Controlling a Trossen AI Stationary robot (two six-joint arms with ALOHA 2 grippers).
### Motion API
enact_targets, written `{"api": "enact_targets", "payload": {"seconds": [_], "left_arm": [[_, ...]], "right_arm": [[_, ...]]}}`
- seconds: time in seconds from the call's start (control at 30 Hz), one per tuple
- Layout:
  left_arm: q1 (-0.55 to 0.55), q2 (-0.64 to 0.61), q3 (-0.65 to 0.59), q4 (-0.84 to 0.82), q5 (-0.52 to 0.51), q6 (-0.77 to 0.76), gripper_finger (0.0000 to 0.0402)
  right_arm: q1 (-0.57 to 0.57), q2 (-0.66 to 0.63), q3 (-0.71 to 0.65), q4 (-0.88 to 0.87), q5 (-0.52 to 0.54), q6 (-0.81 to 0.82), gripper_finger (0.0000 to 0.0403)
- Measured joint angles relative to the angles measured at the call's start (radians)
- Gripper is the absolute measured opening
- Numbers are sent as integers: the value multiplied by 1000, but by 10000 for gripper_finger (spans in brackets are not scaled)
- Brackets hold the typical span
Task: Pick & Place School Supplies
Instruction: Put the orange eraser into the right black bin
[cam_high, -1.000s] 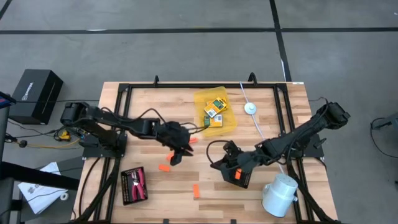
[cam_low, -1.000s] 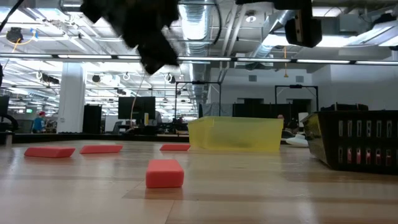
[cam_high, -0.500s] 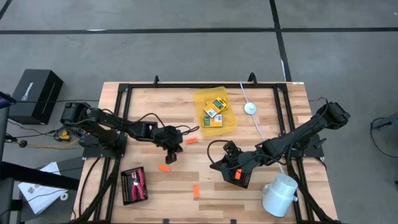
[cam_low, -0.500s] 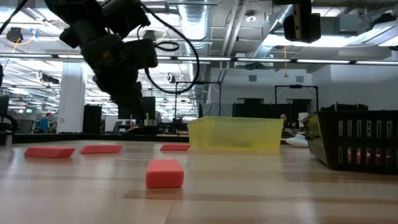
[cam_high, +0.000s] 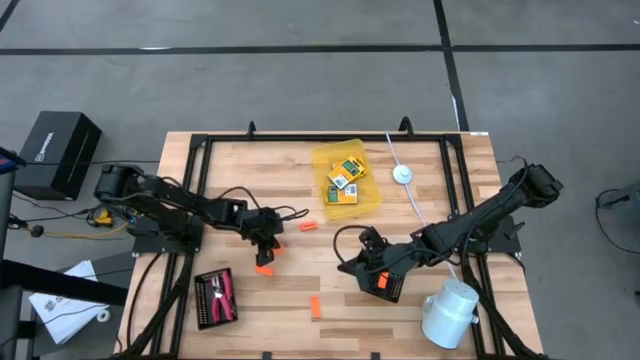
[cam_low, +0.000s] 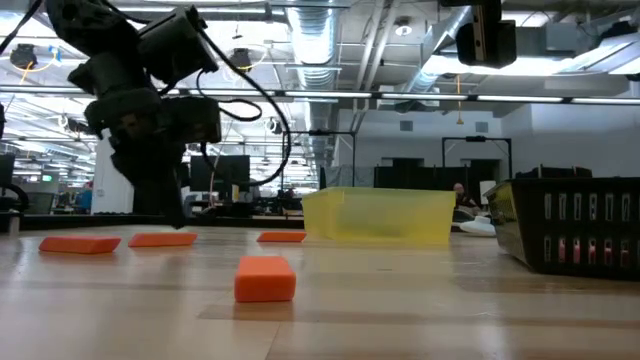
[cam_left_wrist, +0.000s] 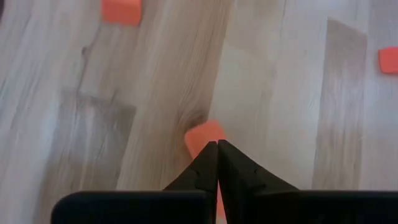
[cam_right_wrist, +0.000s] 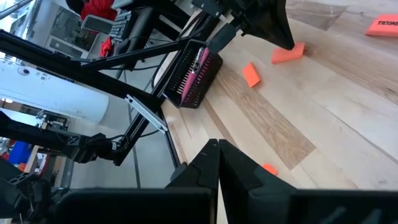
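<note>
The left hand (cam_high: 264, 256) is down on the wooden counter (cam_high: 420, 175) at a short orange stick (cam_left_wrist: 205, 133) that lies just left of the middle. In the left wrist view its two dark fingers meet tip to tip with no gap, and the stick shows just past the tips, so the fingers look to have come together over the stick's near end or beside it; they do not have hold of it. This appears to be the grasping step for one stick. The next move calls for opening the fingers and closing them around the stick, then a carry toward the translucent yellow tray (cam_high: 372, 200), where the yellow-and-green card boxes (cam_high: 344, 180) lie. The right hand (cam_high: 382, 283) waits, pinched shut and empty, right of centre.
</note>
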Motion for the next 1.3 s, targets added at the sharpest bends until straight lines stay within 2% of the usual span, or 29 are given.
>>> {"api": "enact_targets", "payload": {"seconds": [0.63,0.93,1.3], "left_arm": [[10,-69,-79,-1,22,-8,0],[25,-162,-79,5,24,-8,0],[32,-111,-79,5,22,-1,0]], "right_arm": [[-2,0,0,15,0,0,0],[-5,0,0,23,0,2,0],[-34,0,0,42,-2,-21,0]]}}
